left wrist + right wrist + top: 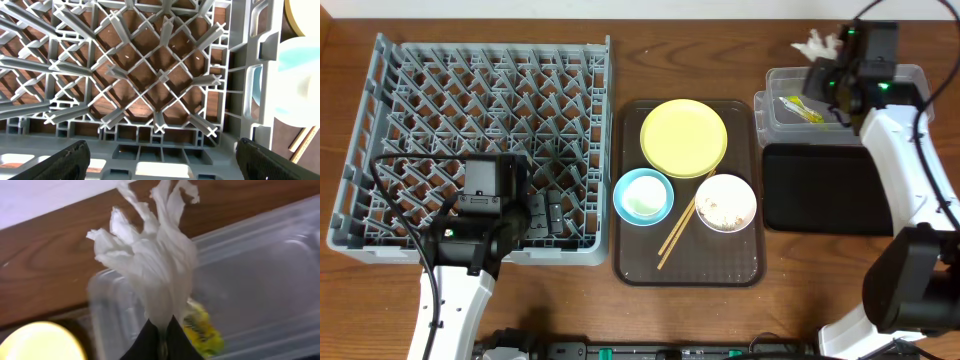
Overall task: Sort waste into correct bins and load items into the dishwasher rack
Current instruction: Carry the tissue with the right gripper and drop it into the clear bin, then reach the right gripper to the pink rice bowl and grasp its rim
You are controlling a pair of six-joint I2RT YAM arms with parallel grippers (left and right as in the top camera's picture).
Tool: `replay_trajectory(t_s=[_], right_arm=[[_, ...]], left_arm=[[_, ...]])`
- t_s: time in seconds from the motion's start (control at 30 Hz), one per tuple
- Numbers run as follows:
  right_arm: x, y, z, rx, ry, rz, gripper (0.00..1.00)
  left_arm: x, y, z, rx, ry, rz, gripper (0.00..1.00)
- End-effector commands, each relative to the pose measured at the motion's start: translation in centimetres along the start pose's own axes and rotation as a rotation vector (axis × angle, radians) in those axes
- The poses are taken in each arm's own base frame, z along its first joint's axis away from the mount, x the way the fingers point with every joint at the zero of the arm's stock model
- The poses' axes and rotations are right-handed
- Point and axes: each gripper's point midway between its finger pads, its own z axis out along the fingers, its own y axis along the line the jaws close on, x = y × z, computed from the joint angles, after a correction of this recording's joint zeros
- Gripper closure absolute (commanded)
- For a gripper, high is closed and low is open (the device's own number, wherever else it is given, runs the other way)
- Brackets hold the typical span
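Note:
My right gripper (pixel 161 330) is shut on a white crumpled scrap (pixel 150 255) and holds it above the clear tub (pixel 790 115), near its far left corner. The scrap also shows in the overhead view (pixel 817 45). A green-and-yellow wrapper (pixel 800 108) lies inside the tub; it also shows in the right wrist view (pixel 202 330). The black tray (pixel 825 188) sits in front of the tub. My left gripper (pixel 160 160) is open and empty over the near right corner of the grey dishwasher rack (pixel 470 130).
A brown serving tray (pixel 688 265) in the middle holds a yellow plate (pixel 683 137), a light-blue bowl (pixel 643 195), a white bowl with rice crumbs (pixel 725 202) and wooden chopsticks (pixel 675 235). The table's far edge runs just behind the tub.

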Motion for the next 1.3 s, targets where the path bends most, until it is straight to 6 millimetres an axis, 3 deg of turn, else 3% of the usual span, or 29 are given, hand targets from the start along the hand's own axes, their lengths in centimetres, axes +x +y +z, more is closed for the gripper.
replay_trajectory(t_s=[0.0, 0.1, 0.13, 0.2, 0.3, 0.33, 0.37, 0.4, 0.6, 0.8, 1.0, 1.27], right_arm=[[-0.2, -1.9, 0.6, 0.046, 0.006, 0.039, 0.82], [0.3, -2.6, 0.6, 0.061, 0.027, 0.048, 0.50], [0.3, -2.6, 0.6, 0.061, 0.028, 0.048, 0.44], [0.4, -2.6, 0.6, 0.061, 0.033, 0.048, 0.36], [0.6, -2.5, 0.5, 0.060, 0.043, 0.046, 0.39], [0.8, -2.5, 0.5, 0.061, 0.047, 0.046, 0.29], [1.1, -2.5, 0.5, 0.058, 0.060, 0.046, 0.04], [1.4, -2.3, 0.5, 0.045, 0.074, 0.039, 0.01], [3.0, 0.6, -1.2, -0.097, 0.149, -0.045, 0.07], [6.1, 4.8, -5.1, -0.166, 0.223, -0.222, 0.06], [12.7, 10.0, -8.6, -0.263, 0.383, -0.471, 0.11], [22.9, 14.4, -9.7, -0.327, 0.551, -0.672, 0.24]], left_arm=[[-0.7, -0.2, -0.6, 0.011, -0.022, -0.018, 0.05], [-0.7, -0.2, -0.6, 0.011, -0.022, -0.018, 0.05], [-0.7, -0.2, -0.6, 0.011, -0.022, -0.018, 0.05], [-0.7, -0.2, -0.6, 0.011, -0.022, -0.018, 0.05], [-0.7, -0.2, -0.6, 0.011, -0.022, -0.018, 0.05], [-0.7, -0.2, -0.6, 0.011, -0.022, -0.018, 0.05], [-0.7, -0.2, -0.6, 0.011, -0.022, -0.018, 0.05], [-0.7, -0.2, -0.6, 0.011, -0.022, -0.018, 0.05], [-0.7, -0.2, -0.6, 0.011, -0.022, -0.018, 0.05], [-0.7, -0.2, -0.6, 0.011, -0.022, -0.018, 0.05], [-0.7, -0.2, -0.6, 0.011, -0.022, -0.018, 0.05], [-0.7, -0.2, -0.6, 0.011, -0.022, -0.017, 0.05]])
